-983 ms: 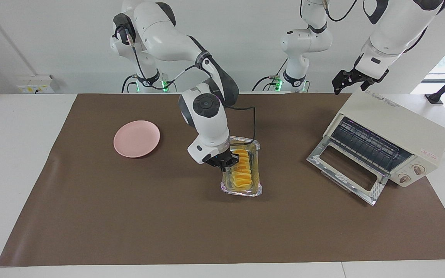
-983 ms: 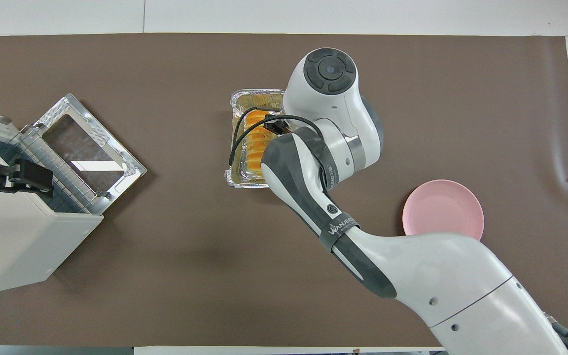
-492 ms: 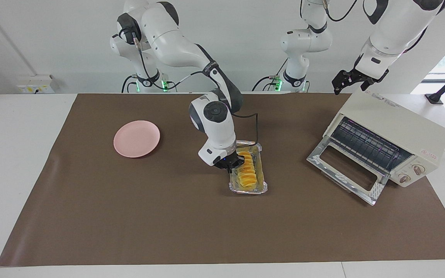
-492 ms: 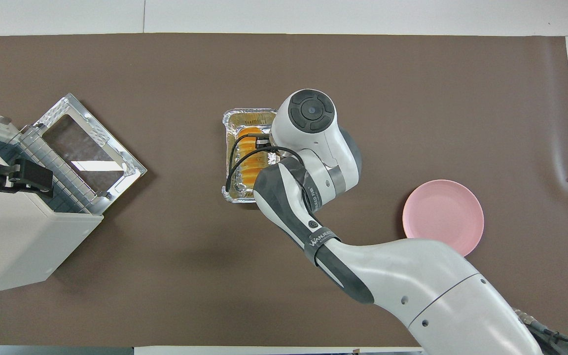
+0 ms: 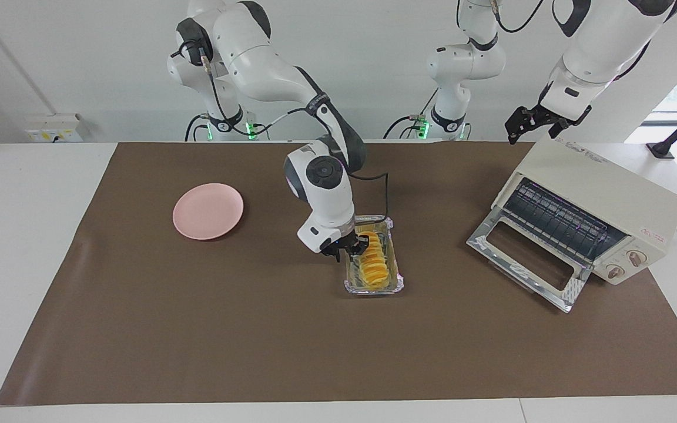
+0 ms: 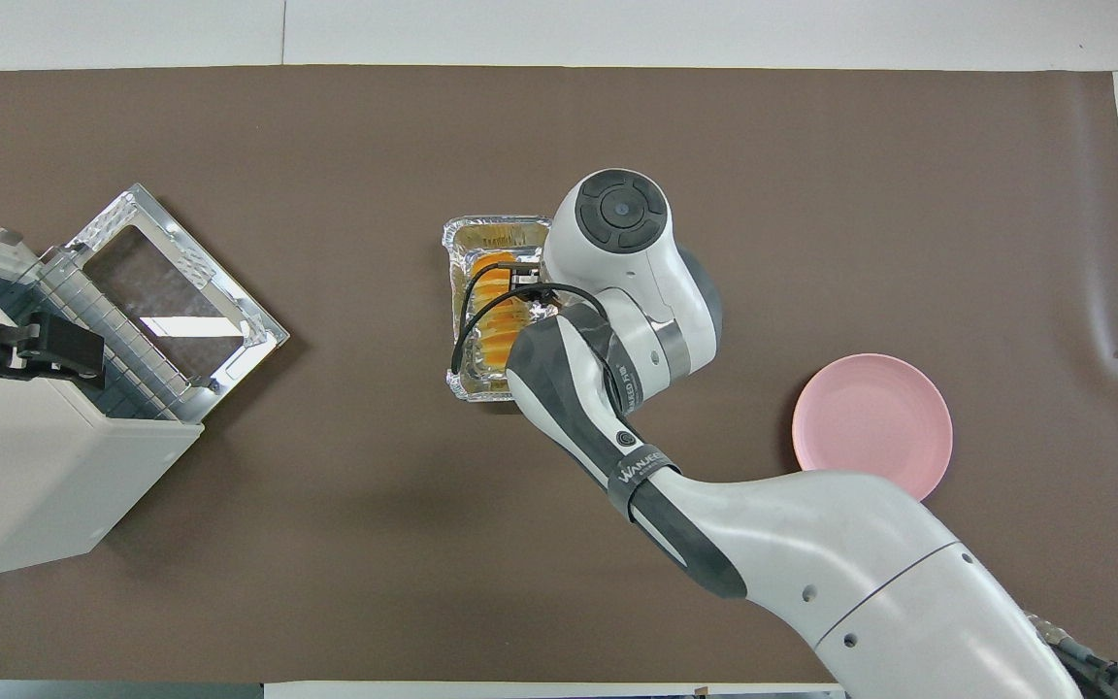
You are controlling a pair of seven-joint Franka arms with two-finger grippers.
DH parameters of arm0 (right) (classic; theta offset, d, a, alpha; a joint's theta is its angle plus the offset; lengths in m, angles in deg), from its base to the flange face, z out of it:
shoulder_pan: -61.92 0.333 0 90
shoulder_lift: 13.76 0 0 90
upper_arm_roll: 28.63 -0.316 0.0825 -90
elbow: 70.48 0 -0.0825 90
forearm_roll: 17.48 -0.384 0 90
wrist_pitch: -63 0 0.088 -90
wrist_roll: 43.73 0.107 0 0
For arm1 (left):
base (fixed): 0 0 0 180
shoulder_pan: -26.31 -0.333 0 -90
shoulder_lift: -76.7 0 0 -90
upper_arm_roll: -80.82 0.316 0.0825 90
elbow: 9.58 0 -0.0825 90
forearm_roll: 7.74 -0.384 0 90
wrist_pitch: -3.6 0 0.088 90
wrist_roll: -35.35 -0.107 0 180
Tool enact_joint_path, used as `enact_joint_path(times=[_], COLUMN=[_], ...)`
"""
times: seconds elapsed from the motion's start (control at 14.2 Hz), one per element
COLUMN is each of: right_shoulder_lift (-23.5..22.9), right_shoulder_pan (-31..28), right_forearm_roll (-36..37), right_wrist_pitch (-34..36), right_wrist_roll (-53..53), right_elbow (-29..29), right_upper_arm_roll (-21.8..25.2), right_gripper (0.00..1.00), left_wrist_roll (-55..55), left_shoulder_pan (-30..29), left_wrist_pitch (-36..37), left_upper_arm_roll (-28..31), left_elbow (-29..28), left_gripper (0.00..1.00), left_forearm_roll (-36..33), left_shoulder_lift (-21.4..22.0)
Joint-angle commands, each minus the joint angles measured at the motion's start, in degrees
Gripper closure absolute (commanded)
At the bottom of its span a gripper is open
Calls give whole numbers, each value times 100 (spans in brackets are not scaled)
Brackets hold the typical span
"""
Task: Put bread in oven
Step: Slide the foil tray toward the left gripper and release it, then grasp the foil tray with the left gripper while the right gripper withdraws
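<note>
Plainly, the band on my right arm (image 6: 641, 466) reads WANJEE; the oven's (image 5: 603, 200) lettering is too small to read. My right hand (image 5: 353, 249), lower than a second ago, is at the bread (image 5: 372, 264) in the foil tray (image 5: 374, 290); I cannot tell its width. Overhead, the oven is at the tray's nine o'clock, and my left hand (image 5: 531, 130) waits wide above it.
</note>
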Motion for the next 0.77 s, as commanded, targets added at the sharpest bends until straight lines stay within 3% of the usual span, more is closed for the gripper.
enact_joint_path(times=[0.0,0.42,0.7], right_shoulder_lift=[274,1012,1609], right_shoulder_pan=[-362,-1409,-2321], right_forearm_roll=[-168,-150,-133], right_wrist_pitch=[589,960,1627], right_wrist_roll=[155,-274,-1703], right_elbow=[113,141,44], right_upper_arm_roll=[-9,-26,9], right_gripper=[0,0,0], left_wrist_roll=[-46,-37,15], left_shoulder_pan=[-70,18,580], left_wrist_pitch=[-107,-107,-484], left_upper_arm_roll=[-21,-73,-117], left_elbow=[-154,-163,46], left_gripper=[0,0,0], left_forearm_roll=[68,77,364], left_shoulder_lift=[154,154,32])
